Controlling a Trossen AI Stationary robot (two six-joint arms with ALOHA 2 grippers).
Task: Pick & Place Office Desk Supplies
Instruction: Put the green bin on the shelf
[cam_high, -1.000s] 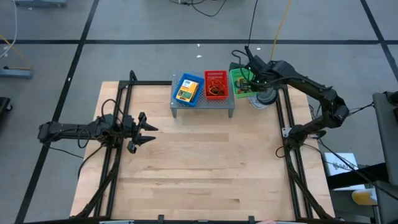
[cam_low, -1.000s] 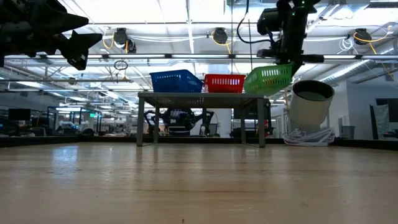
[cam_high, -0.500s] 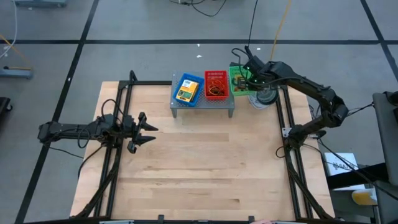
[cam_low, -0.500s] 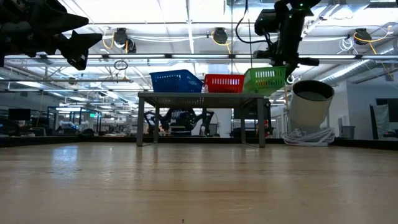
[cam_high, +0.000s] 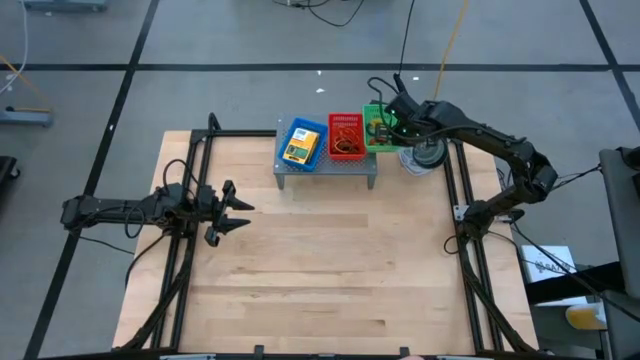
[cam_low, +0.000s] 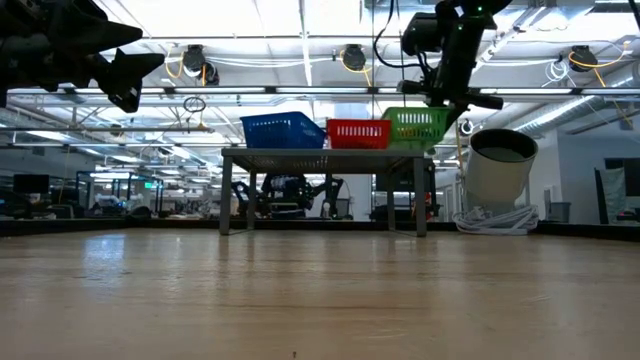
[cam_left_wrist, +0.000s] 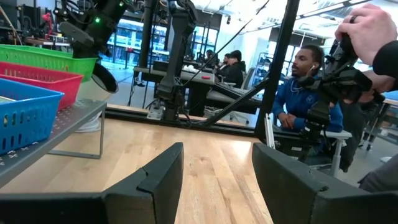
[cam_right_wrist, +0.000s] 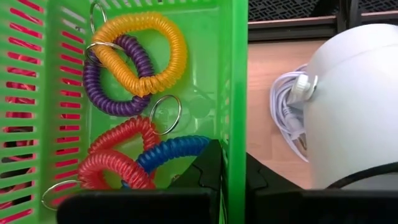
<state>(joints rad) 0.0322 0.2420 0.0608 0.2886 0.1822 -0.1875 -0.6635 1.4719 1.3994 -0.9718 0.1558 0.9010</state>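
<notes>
At the far end of the table, the right gripper (cam_high: 392, 121) is pinched shut on the side wall of the green tray (cam_right_wrist: 235, 93), carrying it level so the coiled rings (cam_right_wrist: 134, 53) stay inside. It hangs just beside the red tray (cam_high: 347, 136) over the grey shelf (cam_high: 325, 165), probably for setting down. That arm reaches in, elbow bent. Over the table's left side, the left gripper (cam_high: 228, 213) waits with fingers apart, empty.
</notes>
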